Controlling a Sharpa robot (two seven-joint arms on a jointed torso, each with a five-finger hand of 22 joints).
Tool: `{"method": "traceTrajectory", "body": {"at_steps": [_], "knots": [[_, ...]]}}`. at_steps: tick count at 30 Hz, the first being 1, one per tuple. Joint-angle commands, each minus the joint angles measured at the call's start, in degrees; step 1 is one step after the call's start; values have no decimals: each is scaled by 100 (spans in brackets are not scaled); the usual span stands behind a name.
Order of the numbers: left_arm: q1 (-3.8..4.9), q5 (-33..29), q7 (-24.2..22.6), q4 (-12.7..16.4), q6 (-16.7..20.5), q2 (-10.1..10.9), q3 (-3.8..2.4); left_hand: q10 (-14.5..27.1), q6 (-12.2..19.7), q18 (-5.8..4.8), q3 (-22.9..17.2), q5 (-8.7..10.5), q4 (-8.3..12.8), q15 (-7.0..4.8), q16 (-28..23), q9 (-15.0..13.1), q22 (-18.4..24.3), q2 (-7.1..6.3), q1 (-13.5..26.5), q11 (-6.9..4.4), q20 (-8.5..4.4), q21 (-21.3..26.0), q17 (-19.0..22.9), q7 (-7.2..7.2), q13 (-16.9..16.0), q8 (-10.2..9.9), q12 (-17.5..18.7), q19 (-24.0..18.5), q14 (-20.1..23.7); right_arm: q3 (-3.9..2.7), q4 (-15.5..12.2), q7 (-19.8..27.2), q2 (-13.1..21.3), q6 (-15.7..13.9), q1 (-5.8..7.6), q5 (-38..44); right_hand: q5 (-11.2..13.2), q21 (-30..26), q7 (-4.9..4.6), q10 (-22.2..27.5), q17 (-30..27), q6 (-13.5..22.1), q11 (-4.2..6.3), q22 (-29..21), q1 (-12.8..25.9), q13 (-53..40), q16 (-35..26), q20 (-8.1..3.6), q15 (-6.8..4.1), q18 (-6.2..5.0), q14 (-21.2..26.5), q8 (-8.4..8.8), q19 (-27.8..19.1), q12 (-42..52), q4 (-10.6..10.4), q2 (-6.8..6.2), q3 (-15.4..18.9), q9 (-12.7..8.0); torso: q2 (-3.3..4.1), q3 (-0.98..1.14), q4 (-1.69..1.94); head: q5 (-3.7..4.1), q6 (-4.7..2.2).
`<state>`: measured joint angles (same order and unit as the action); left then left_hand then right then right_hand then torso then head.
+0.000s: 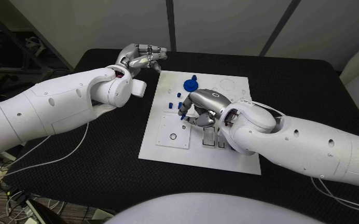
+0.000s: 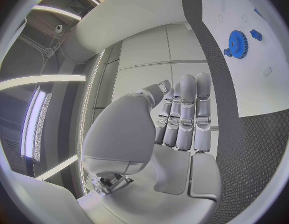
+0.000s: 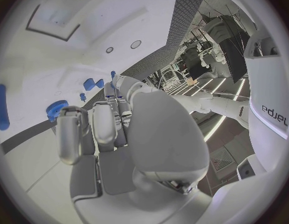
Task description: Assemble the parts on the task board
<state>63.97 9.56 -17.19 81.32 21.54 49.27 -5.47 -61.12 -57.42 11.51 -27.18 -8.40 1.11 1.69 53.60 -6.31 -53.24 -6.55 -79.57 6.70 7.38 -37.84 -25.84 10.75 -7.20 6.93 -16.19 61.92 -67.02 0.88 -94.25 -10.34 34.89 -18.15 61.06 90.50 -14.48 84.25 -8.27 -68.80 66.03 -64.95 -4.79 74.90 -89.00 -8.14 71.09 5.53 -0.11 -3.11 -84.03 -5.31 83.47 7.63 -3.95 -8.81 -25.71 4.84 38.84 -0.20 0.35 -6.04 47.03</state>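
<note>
- On the middle of the task board [image 1: 201,154], the right hand [image 1: 201,108] hangs low over the white plate, knuckles up and fingers curled down toward the surface.
- At its fingertips a small blue part [image 1: 182,115] shows; whether the fingers pinch it or merely touch it I cannot tell, since the palm hides the contact.
- In the right wrist view the same hand [image 3: 113,134] has its fingers bent close together, with small blue parts [image 3: 89,83] on the board just beyond the fingertips and a round toothed blue piece [image 3: 56,108] beside them.
- Just past the right hand, toward the far edge of the board, lies a large blue gear [image 1: 191,84], apart from the fingers.
- Two small blue pegs [image 1: 174,105] stand on the board just beside the hand, on the side toward the left arm.
- Near the wrist of the right hand, two rectangular slots [image 1: 210,137] sit in the board.
- The left hand [image 1: 142,55] hovers above the black table [image 1: 90,182], off the far corner of the board and well apart from the right hand.
- It holds nothing: in the left wrist view the hand [image 2: 176,129] has its fingers [image 2: 187,104] stretched out straight and close side by side, the thumb set slightly off.
- Beyond those fingertips the blue gear [image 2: 238,44] lies on the board, not touched.
</note>
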Motion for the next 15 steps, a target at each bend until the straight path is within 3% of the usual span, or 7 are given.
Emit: {"method": "traceTrajectory", "body": {"at_steps": [1,15], "knots": [[9,74,-31,15,-42,-13,-5,39,22,-102,-1,11,24,-3,-38,9,3,16,-24,-18,-12,23,7,9,-7,29,-31,-12,53,7,30,92,-14,201,1,24,-25,22,-16,-106,-1,-28,59,722,73,-6,27,12,-42,88,-179,-1,17,17,-10,6,-35,2,0,-3,-11,-21,33],[9,76,-13,24,-79,-22,-5,43,24,-103,5,12,24,-2,-39,10,3,14,-20,-16,-11,24,10,10,-7,30,-34,-14,55,56,97,103,-62,464,-13,27,-24,24,-18,-105,5,-27,57,724,79,-6,32,13,-41,89,-180,0,19,15,-9,9,-37,1,-5,-4,-4,-61,102]]}}
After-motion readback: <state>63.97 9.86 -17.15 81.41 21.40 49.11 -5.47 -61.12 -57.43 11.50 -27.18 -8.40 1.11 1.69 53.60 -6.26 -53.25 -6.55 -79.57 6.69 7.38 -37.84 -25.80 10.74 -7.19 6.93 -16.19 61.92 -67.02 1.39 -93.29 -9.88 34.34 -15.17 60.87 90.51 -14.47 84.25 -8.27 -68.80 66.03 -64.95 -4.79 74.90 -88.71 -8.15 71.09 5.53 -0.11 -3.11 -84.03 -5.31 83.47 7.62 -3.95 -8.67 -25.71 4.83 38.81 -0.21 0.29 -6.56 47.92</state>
